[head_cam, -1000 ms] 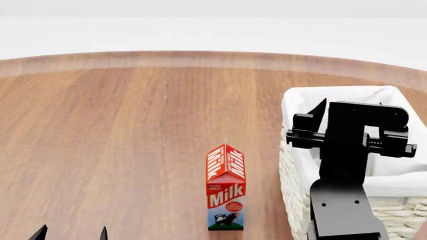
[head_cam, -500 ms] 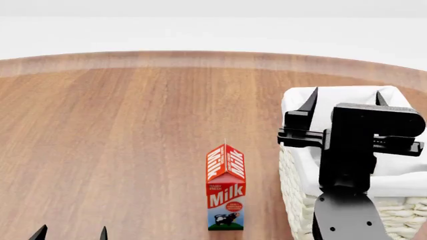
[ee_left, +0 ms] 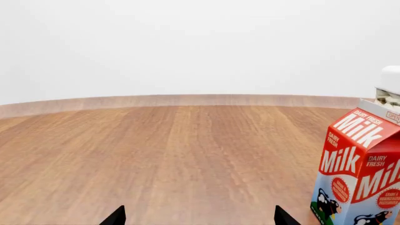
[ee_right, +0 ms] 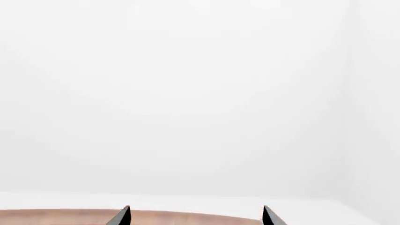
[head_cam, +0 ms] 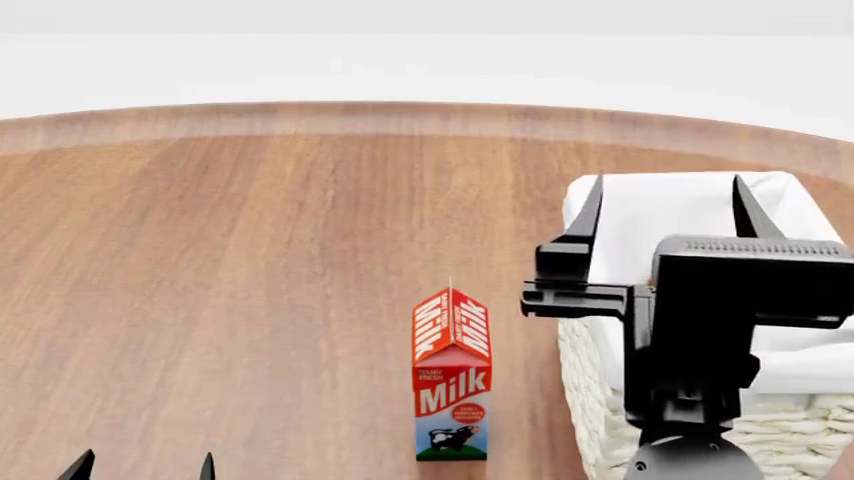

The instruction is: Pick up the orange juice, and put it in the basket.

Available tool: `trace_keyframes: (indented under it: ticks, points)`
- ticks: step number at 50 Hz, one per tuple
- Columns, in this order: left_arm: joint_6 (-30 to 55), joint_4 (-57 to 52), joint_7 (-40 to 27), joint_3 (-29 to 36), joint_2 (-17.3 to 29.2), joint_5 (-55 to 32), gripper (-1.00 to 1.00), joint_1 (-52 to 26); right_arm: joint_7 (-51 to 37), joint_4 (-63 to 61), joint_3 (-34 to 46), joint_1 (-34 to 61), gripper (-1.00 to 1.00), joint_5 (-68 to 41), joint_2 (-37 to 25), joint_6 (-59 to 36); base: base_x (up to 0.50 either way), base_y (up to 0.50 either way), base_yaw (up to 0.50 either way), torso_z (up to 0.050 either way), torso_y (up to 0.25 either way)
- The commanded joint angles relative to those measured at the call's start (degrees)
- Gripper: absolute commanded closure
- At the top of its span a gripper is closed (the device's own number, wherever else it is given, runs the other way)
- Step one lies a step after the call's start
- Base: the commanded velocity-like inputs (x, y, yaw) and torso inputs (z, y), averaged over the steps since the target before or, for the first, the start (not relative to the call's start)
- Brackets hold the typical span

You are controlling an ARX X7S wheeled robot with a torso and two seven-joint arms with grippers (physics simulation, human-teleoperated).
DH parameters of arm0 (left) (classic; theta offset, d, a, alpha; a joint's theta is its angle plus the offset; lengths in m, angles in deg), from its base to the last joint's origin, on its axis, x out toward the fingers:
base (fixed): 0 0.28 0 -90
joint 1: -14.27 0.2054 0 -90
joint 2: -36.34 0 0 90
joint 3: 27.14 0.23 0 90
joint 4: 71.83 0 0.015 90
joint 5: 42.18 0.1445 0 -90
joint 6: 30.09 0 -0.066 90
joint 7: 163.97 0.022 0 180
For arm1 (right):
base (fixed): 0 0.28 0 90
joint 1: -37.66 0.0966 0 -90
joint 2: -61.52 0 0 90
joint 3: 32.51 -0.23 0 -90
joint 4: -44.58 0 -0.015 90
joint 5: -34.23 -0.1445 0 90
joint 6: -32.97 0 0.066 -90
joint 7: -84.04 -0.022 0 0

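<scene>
Near edge, left side: left gripper (head_cam: 143, 466) sits low, only its two fingertips poking into the head view, jaws spread, nothing between them. Same in the left wrist view (ee_left: 196, 216), tips wide over bare wooden table (head_cam: 240, 260).

Mid-table: Milk carton (head_cam: 451, 375) upright, just left of the basket (head_cam: 594, 400), apart from it. Not my target.

Right side: right gripper (head_cam: 663, 215) is raised above the basket, fingers pointing far, jaws spread and empty. Right wrist view shows only the two tips (ee_right: 195, 216) against white wall and a strip of table edge.

Orange juice: only a small orange bit visible inside the basket, just behind the right gripper's palm. Basket interior is mostly blocked by my own arm, so I can't see the rest of the carton. My read is it's probably down in the liner and this is the retreat.

To do it well: I lift straight up, keep the fingers clear of the cloth liner (head_cam: 694, 195) rim, no sideways drift toward the Milk carton. Then I tilt the head to confirm the carton is in.

Versus a second ago: right gripper has risen and pitched from tilted to level, fingers now pointing straight away. Left gripper, Milk carton, basket unchanged.
</scene>
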Motion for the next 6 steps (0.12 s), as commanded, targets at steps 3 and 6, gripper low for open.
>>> trace_keyframes:
  ticks: [3,6]
  points:
    - [-0.1,0.0,-0.1,0.1,0.1,-0.1,-1.00,0.0,-1.0,-8.5,-0.5,-2.9,-1.00,-1.7,-1.7,-2.3,0.00,0.00,0.00,0.000,0.000]
    - [-0.1,0.0,-0.1,0.2,0.1,-0.1,-1.00,-0.1,-1.2,-10.4,-0.9,-3.3,-1.00,-2.3,-2.2,-3.1,0.00,0.00,0.00,0.000,0.000]
